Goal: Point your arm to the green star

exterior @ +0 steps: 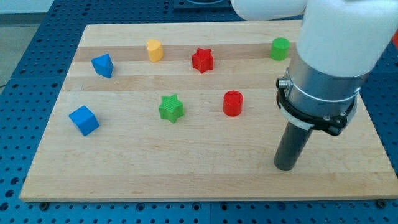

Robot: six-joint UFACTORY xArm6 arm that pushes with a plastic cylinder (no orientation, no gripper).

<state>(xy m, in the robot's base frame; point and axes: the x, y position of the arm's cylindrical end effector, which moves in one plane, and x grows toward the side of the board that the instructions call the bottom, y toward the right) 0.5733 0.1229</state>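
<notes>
Sitting left of centre on the tabletop (205,180), green star (171,107); red cylinder (232,103) just to its right. My tip (285,167) well apart, lower right. No gripper fitted. Arm body hides upper right tabletop corner.

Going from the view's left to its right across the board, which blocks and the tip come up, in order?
Blue cube → blue block → yellow block → green star → red star → red cylinder → green cylinder and my tip, level with each other.
</notes>
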